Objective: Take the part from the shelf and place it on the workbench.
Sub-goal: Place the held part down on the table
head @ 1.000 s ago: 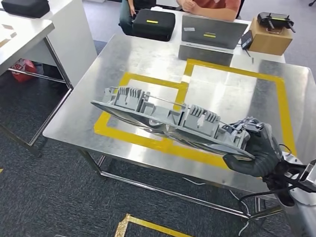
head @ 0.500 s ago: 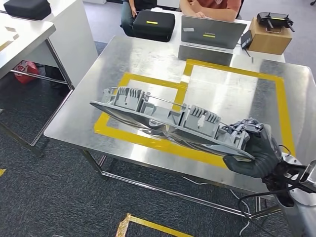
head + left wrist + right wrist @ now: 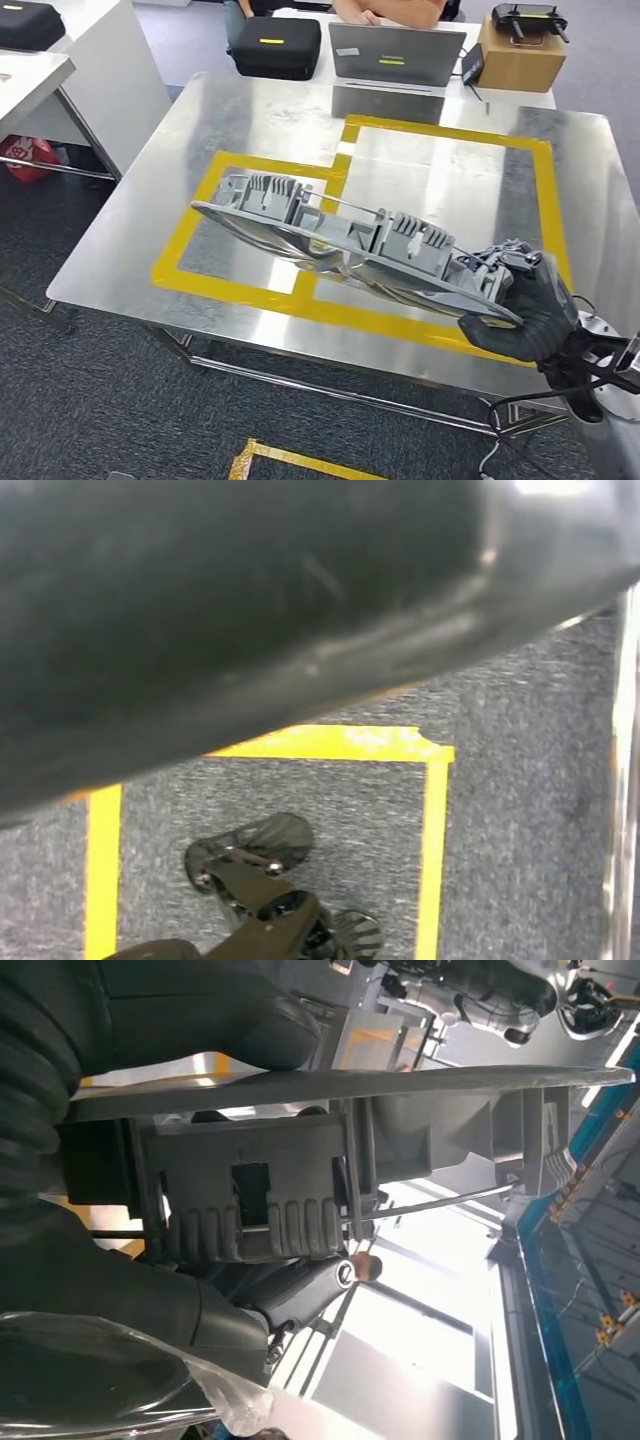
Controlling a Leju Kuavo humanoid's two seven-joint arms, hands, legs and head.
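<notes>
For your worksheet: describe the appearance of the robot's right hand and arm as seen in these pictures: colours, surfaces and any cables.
The right hand is dark grey to black, with a ribbed cover and thick grey thumb in the wrist view. Black cables loop at the wrist. The arm behind it is silver metal.

A bare steel workbench (image 3: 226,120) marked with yellow tape outlines (image 3: 445,135) stands on grey carpet (image 3: 98,400); beyond it a white table (image 3: 317,45) carries a laptop (image 3: 396,55), black case (image 3: 275,45) and cardboard box (image 3: 521,65).
</notes>
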